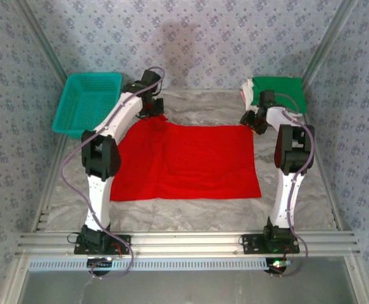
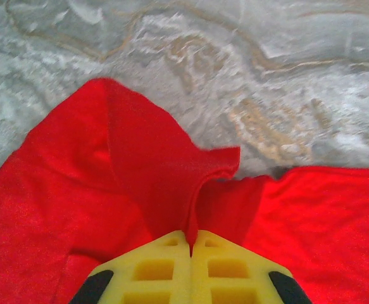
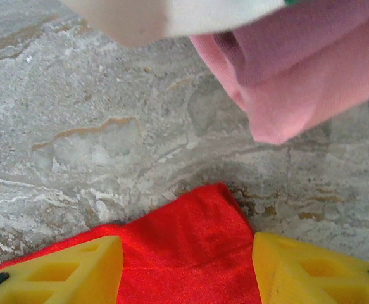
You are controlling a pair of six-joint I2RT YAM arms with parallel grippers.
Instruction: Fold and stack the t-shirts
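**Subject.** The bright red cloth t-shirt lies spread as a broad rectangle on the grey marbled table sheet, between the two claws. No sleeves are visible, and whether they are already turned under cannot be told.

**Left claw**. Its yellow fingers are pressed together, with a ridge of the shirt's far-left corner pinched in the seam between them. The cloth rises bunched toward the tips.

**Right claw**. The fingers stand spread on either side of the shirt's far-right corner and grip nothing.

**Surroundings.** Just beyond the right claw's tips sits the stack. A pink folded cloth t-shirt is low in it, with a white folded cloth t-shirt above. From overhead, a green folded cloth t-shirt lies on top. A teal plastic mesh basket stands to the outer side of the left claw, apart from the red cloth.

**Progress.** Three shirts are folded and stacked, and the red one appears to be the last. Its main folds and its placing on the stack are not yet done. With only one corner gripped, an even fold looks unlikely until the right claw closes on its corner.
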